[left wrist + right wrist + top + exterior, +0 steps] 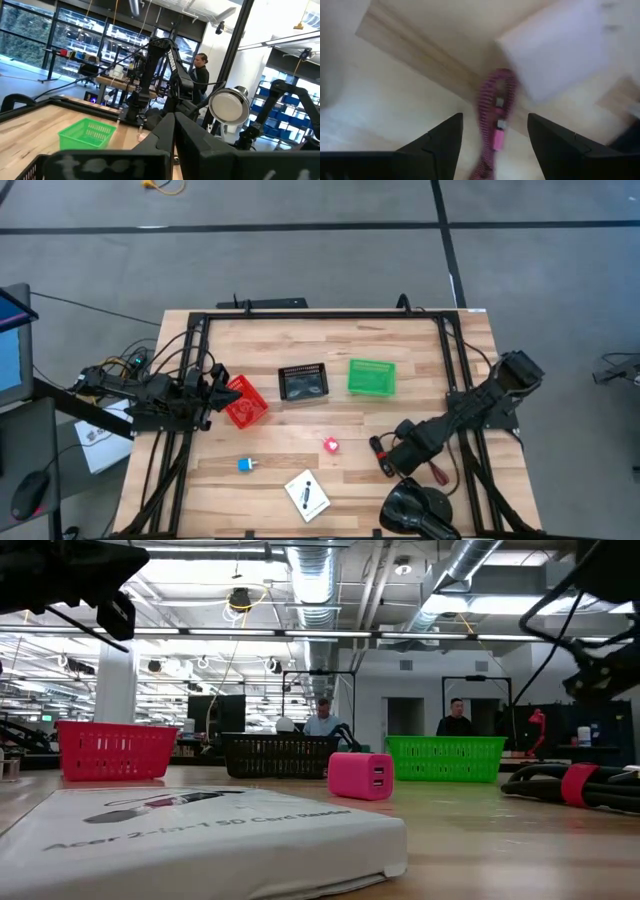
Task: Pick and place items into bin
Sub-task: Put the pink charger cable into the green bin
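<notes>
My right gripper (388, 452) is open and hangs over a black-and-red cable bundle (379, 447) at the table's right. In the right wrist view the bundle (492, 125) lies between and beyond my two fingers (440, 142), and I see no touch. A pink cube (330, 445) (360, 775), a small blue piece (245, 465) and a white card with a black mark (307, 495) (200, 835) lie flat on the wood. My left gripper (215, 392) is shut and empty beside the red bin (246, 402).
A red bin, a black bin (304, 382) and a green bin (371, 377) stand in a row at mid table. A glossy black lump (415, 510) sits near the front right edge, with a small red thing (440, 472) beside it. People stand in the room behind.
</notes>
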You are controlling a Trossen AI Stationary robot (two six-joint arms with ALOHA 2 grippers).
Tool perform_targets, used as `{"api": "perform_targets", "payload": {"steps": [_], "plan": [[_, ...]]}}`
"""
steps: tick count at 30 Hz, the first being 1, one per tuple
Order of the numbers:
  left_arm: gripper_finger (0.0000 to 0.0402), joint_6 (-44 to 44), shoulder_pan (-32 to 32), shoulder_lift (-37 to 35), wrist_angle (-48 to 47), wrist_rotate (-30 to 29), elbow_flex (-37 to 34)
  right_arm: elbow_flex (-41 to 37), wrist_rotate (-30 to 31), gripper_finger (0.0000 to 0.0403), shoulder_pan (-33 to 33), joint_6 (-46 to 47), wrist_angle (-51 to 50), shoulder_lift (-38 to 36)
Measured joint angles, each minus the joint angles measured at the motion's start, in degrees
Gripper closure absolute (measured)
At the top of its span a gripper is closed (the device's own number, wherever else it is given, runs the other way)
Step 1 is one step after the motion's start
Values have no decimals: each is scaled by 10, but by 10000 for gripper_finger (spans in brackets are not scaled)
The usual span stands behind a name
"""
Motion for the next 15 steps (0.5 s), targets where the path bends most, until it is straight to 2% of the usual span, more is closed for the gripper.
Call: {"api": "perform_targets", "payload": {"steps": [5,8,11,15], "plan": [[402,9,0,0,8,0,0,5,-18,189,-9,-13,-2,34],[401,20,0,0,23,-1,0,5,-29,209,-17,-10,-6,36],[401,19,0,0,25,-2,0,0,-26,248,-24,-11,7,19],[401,19,0,0,26,-2,0,-3,-1,322,-27,-12,30,-6]]}}
